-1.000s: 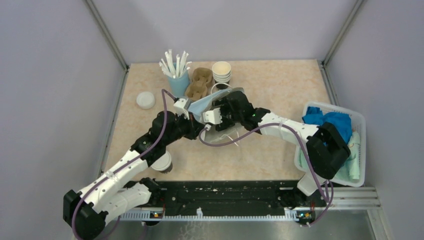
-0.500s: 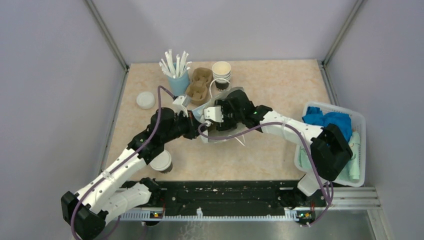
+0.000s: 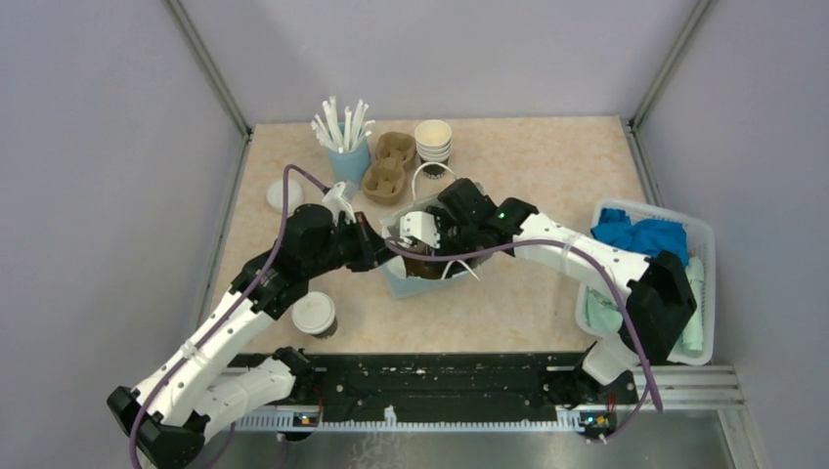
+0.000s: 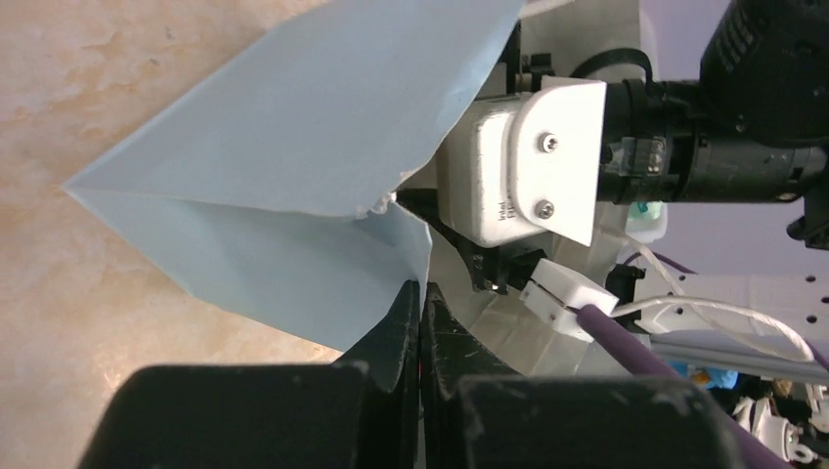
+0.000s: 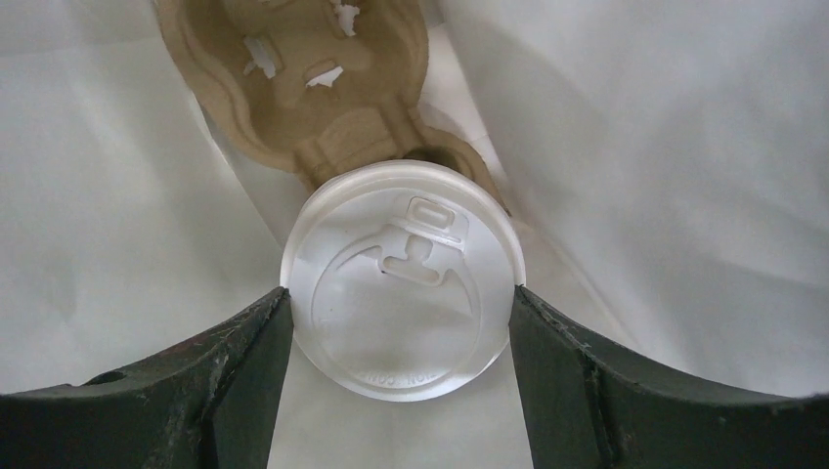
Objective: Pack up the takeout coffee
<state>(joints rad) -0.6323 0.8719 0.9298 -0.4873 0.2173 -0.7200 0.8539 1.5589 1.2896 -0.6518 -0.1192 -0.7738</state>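
Note:
A light blue paper bag (image 3: 403,277) stands open at mid-table. My left gripper (image 3: 376,246) is shut on the bag's left rim; in the left wrist view the jaws (image 4: 420,293) pinch the blue paper (image 4: 293,176). My right gripper (image 3: 430,244) reaches into the bag and holds a dark brown coffee cup with a white lid (image 5: 401,283), one finger (image 5: 244,362) on each side of it. A brown pulp cup carrier (image 5: 303,78) lies inside the bag behind the cup. A second capped cup (image 3: 315,315) stands near the left arm.
At the back stand a light blue cup of white straws (image 3: 347,156), pulp carriers (image 3: 388,164) and stacked empty cups (image 3: 433,142). A loose white lid (image 3: 282,195) lies at the left. A white basket (image 3: 702,293) with blue and green cloths sits at the right edge.
My left gripper has moved up a little, and my right gripper toward me. The bag has come up from a tilt to stand on the table, with the right gripper and cup inside it.

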